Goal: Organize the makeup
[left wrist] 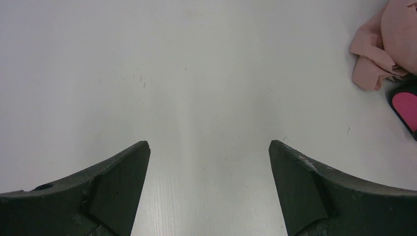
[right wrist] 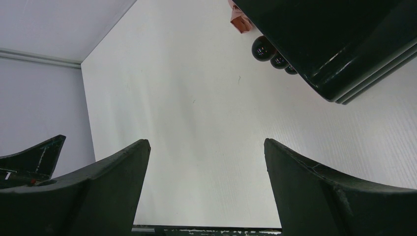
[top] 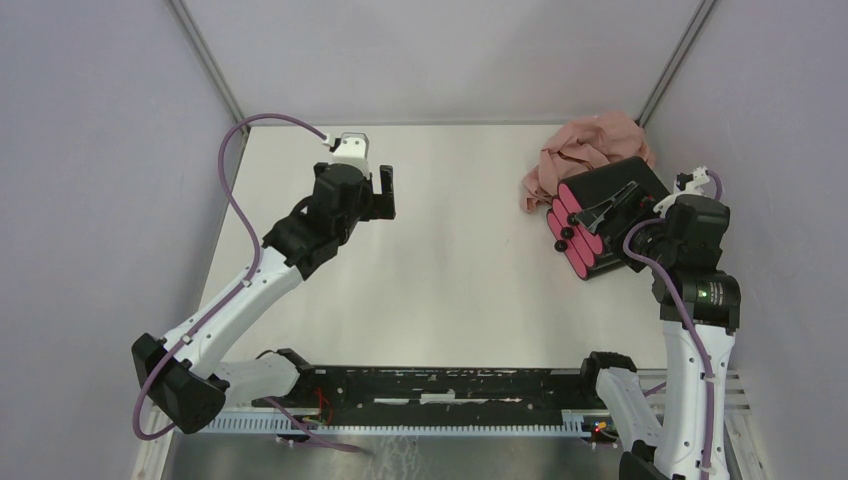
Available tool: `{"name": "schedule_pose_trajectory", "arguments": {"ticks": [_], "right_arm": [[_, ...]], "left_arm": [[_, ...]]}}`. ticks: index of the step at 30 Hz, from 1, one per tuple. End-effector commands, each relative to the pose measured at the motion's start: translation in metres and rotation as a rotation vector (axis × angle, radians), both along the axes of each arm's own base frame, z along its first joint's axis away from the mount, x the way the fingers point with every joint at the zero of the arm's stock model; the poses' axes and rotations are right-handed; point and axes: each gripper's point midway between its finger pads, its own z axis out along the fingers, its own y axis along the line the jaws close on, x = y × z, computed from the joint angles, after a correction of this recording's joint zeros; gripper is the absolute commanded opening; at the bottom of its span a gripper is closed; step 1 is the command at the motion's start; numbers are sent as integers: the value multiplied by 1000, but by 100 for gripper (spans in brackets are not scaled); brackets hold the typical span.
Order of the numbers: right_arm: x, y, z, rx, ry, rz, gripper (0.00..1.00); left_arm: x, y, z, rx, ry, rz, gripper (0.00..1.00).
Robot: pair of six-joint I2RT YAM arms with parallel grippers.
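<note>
Left claw [top: 384,192] hangs at ten o'clock over the smooth white table [top: 450,280], its matte dark fingers [left wrist: 118,187] spread wide and gripping nothing. Right claw [right wrist: 206,142] is spread wide too and bare, at three o'clock by the glossy black box [top: 640,175] with its rounded magenta drawers [top: 592,258] and ball-shaped black knobs [right wrist: 263,47]. A crumpled pinkish cloth [top: 590,145] touches the box at two o'clock. The makeup itself is out of sight in every view.

The right hand [top: 605,207] is covering part of the box [top: 640,172] in the overhead view. The box is hiding part of the cloth [top: 590,140]. Both wrist views are cropping the box at their edges.
</note>
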Motion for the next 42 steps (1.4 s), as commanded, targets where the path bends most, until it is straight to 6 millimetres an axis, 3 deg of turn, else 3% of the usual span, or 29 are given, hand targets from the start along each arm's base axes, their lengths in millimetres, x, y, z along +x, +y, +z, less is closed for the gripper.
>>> {"name": "schedule_pose_trajectory", "arguments": {"ticks": [1,42], "right_arm": [[4,1,11,-2,-51,2,93],[4,1,10,2,-48,3,93]], "left_arm": [[2,-4,23,-47,-67,-11,98],[2,-7,16,-38,-48,-26,98]]}}
